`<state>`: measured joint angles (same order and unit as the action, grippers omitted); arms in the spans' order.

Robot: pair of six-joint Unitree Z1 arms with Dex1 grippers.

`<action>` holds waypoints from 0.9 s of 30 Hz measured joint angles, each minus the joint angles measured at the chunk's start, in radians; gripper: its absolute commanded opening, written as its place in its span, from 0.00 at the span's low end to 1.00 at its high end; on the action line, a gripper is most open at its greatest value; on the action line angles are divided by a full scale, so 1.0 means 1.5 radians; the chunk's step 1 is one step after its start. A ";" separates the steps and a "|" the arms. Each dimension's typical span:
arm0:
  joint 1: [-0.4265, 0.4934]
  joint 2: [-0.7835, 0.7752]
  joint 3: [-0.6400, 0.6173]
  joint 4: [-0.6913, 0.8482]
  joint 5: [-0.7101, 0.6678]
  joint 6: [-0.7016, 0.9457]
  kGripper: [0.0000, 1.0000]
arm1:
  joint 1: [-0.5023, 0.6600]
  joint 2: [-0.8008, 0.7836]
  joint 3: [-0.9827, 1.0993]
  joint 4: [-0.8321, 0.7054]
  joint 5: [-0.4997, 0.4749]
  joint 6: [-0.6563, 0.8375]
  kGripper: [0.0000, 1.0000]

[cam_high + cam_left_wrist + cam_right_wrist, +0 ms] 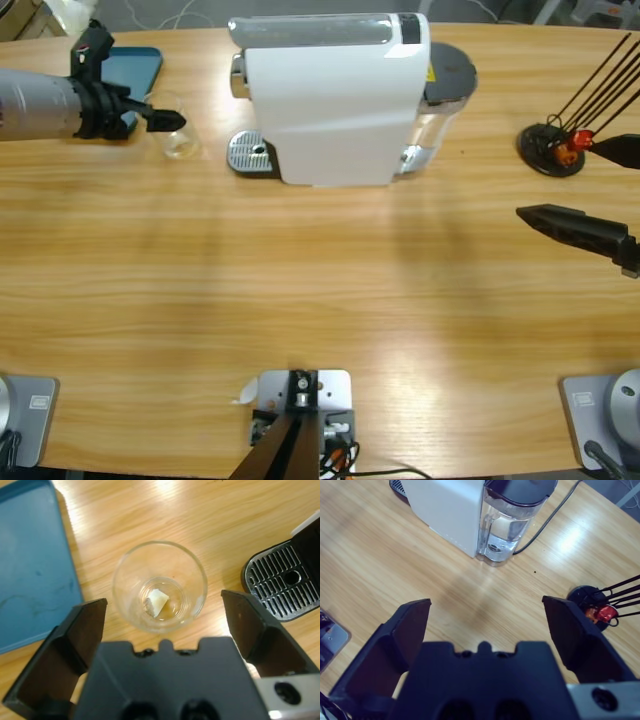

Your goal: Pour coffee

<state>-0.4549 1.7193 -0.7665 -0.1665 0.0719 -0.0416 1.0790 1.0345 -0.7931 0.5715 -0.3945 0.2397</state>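
Left hand (162,625) spread wide above clear glass (159,586); right hand (485,625) spread, holding nothing; no writing legible.

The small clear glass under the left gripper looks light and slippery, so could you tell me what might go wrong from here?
1. The small clear glass stands free on the wooden table between the open jaws of the left gripper; an off-centre close could tip or slide it.
2. A pale scrap lies in its bottom and could end up in the drink.
3. The glass is still beside the ribbed metal drip tray of the white boxy coffee machine, so it could knock against the tray on the way over.
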 measured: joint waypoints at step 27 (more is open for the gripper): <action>0.038 0.078 -0.024 -0.048 -0.087 0.018 0.00 | -0.016 0.000 0.057 -0.069 0.016 -0.018 1.00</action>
<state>-0.3978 1.8365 -0.8024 -0.2391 -0.0583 -0.0147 1.0550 1.0342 -0.7080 0.4686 -0.3698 0.2128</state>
